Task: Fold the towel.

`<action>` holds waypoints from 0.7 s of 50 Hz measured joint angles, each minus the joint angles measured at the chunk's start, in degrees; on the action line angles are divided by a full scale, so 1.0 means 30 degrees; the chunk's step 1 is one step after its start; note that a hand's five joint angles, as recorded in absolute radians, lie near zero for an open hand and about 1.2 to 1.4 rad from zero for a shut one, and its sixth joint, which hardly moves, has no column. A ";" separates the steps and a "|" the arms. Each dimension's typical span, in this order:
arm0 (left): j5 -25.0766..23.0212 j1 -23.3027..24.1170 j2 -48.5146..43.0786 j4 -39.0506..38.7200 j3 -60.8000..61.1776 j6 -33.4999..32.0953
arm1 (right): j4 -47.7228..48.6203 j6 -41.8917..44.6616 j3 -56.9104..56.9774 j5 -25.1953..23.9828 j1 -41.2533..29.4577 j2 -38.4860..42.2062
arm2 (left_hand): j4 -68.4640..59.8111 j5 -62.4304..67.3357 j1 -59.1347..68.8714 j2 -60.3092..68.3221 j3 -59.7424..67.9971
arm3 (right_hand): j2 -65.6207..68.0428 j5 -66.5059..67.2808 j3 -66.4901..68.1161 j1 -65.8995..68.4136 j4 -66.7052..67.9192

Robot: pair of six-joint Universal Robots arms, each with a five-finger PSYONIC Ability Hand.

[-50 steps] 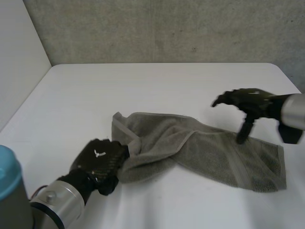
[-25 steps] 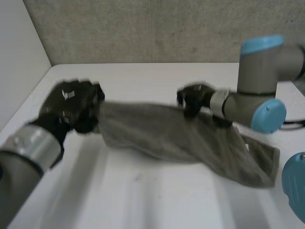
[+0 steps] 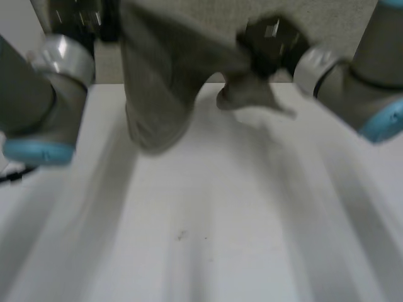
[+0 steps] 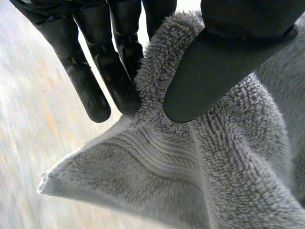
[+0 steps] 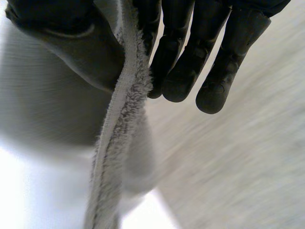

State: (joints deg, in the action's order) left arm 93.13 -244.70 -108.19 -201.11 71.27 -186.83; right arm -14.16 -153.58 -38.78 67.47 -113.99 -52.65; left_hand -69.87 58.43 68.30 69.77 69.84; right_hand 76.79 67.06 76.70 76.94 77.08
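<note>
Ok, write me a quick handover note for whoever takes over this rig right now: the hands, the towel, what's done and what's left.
Hands: the left robot hand is shut on the grey towel, pinching it between thumb and fingers near a corner. The right robot hand is shut on it too, thumb and fingers pinching a hemmed edge.
Towel: held up between both hands, sagging and hanging over the white table.
Done: both grasps are on and the towel is up.
Left: no fold yet. It probably needs laying out flat, then one half brought over the other.
</note>
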 measured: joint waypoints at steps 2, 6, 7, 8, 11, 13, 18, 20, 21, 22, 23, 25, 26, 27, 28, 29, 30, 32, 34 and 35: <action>0.0023 -0.0046 0.0036 -0.0014 0.2157 -0.0025 | -0.0726 0.1393 -0.2272 -0.0403 -0.0010 -0.0119 | 0.0000 0.0000 0.0000 0.0000 0.0000 | -0.0002 0.0000 0.0005 0.0002 0.0000; -0.0042 -0.0146 0.0096 0.0012 0.6822 -0.0054 | -0.1907 0.3623 -0.6371 -0.0669 0.0006 -0.0005 | 0.0000 0.0000 0.0000 0.0000 0.0000 | 0.0000 -0.0015 0.0015 0.0002 0.0000; -0.0053 -0.0155 0.0106 0.0020 0.7303 -0.0055 | -0.2029 0.3825 -0.6873 -0.0680 0.0010 0.0032 | 0.0000 0.0000 0.0000 0.0000 0.0000 | 0.0000 -0.0015 0.0017 0.0002 0.0002; -0.0078 -0.0171 0.0120 0.0028 0.8350 -0.0055 | -0.2137 0.4132 -0.7769 -0.0688 0.0020 0.0117 | 0.0000 0.0014 0.0000 0.0000 0.0000 | -0.0002 -0.0015 0.0015 0.0002 0.0002; -0.0126 -0.0189 0.0165 0.0044 1.0393 -0.0053 | -0.2017 0.4496 -0.9811 -0.0678 0.0066 0.0297 | -0.0005 0.0000 0.0000 0.0000 0.0000 | 0.0000 -0.0015 0.0017 0.0002 0.0002; -0.0153 -0.0190 0.0212 0.0032 1.1335 -0.0043 | -0.1557 0.4406 -1.0921 -0.0641 0.0111 0.0342 | -0.0002 0.0000 0.0000 0.0000 0.0000 | -0.0023 -0.0043 -0.0003 -0.0031 -0.0027; -0.0183 -0.0218 0.0415 0.0016 1.2483 -0.0016 | 0.0913 0.2324 -1.3190 -0.0503 0.0441 -0.0188 | -0.0002 0.0000 0.0000 0.0000 0.0000 | -1.1194 -1.1196 -1.0738 -1.1283 -1.0843; -0.0182 -0.0241 0.0559 0.0011 1.2534 -0.0009 | 0.1817 0.1150 -1.3757 -0.0485 0.0696 -0.0625 | -0.0003 0.0002 0.0000 0.0000 0.0000 | -1.5687 -1.6463 -1.5822 -1.5963 -1.5934; -0.0180 -0.0264 0.0696 0.0007 1.2515 -0.0003 | 0.2481 0.0155 -1.4186 -0.0487 0.0950 -0.1041 | -0.0003 0.0002 0.0000 0.0000 0.0000 | -1.8035 -1.8680 -1.8155 -1.8326 -1.8068; -0.0176 -0.0292 0.0822 0.0007 1.2474 0.0003 | 0.3042 -0.0732 -1.4553 -0.0499 0.1201 -0.1452 | -0.0006 0.0002 0.0000 0.0000 0.0000 | -1.9366 -2.0284 -1.9616 -1.9739 -1.9654; -0.0169 -0.0335 0.0968 0.0004 1.2416 0.0013 | 0.3607 -0.1668 -1.4940 -0.0524 0.1487 -0.1916 | -0.0002 0.0002 0.0000 0.0000 0.0000 | -2.0228 -2.1178 -2.0544 -2.0631 -2.0586; -0.0164 -0.0440 0.1195 0.0007 1.2332 0.0032 | 0.4368 -0.3010 -1.5559 -0.0577 0.1936 -0.2656 | -0.0002 0.0002 0.0000 0.0000 0.0000 | -2.0612 -2.1181 -2.0837 -2.0992 -2.0664; -0.0162 -0.0557 0.1366 0.0012 1.2284 0.0045 | 0.4761 -0.3737 -1.5953 -0.0610 0.2207 -0.3128 | -0.0006 0.0002 0.0000 0.0000 0.0000 | -2.0612 -2.1181 -2.0837 -2.1076 -2.0664; -0.0160 -0.0626 0.1454 0.0016 1.2265 0.0051 | 0.4959 -0.4062 -1.6154 -0.0624 0.2343 -0.3365 | -0.0002 0.0002 0.0000 0.0000 0.0000 | -2.0614 -2.1180 -2.0837 -2.1091 -2.0664; -0.0157 -0.0785 0.1646 0.0030 1.2238 0.0058 | 0.5282 -0.4621 -1.6551 -0.0650 0.2605 -0.3818 | -0.0005 0.0002 0.0000 0.0000 0.0000 | -2.0612 -2.1181 -2.0837 -2.1116 -2.0664; -0.0153 -0.0957 0.1895 0.0041 1.2220 0.0065 | 0.5581 -0.5064 -1.6953 -0.0658 0.2876 -0.4255 | -0.0002 0.0002 0.0000 0.0000 0.0000 | -2.0612 -2.1181 -2.0837 -2.1140 -2.0664; -0.0152 -0.1030 0.2009 0.0048 1.2216 0.0068 | 0.5701 -0.5210 -1.7116 -0.0657 0.2996 -0.4428 | -0.0002 0.0002 0.0000 0.0000 0.0000 | -2.0612 -2.1183 -2.0837 -2.1143 -2.0664; -0.0150 -0.1355 0.2719 0.0111 1.2220 0.0085 | 0.6211 -0.5686 -1.7865 -0.0625 0.3589 -0.5184 | -0.0002 0.0002 0.0000 0.0000 0.0000 | -2.0612 -2.1180 -2.0837 -2.1158 -2.0664; -0.0161 -0.1536 0.3370 0.0200 1.2229 0.0102 | 0.6488 -0.5835 -1.8283 -0.0593 0.4014 -0.5590 | -0.0002 0.0002 0.0000 0.0000 0.0000 | -2.0612 -2.1183 -2.0837 -2.1165 -2.0664; -0.0170 -0.1580 0.3579 0.0224 1.2227 0.0107 | 0.6535 -0.5861 -1.8369 -0.0583 0.4116 -0.5669 | -0.0002 0.0002 0.0000 0.0000 0.0000 | -2.0612 -2.1177 -2.0837 -2.1165 -2.0664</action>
State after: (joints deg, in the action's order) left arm 92.62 -249.44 -97.45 -200.44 107.95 -186.51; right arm 5.44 -171.16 -93.89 65.72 -101.64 -69.66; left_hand -69.87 58.43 68.30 69.77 69.84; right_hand 14.95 3.53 14.19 13.44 15.08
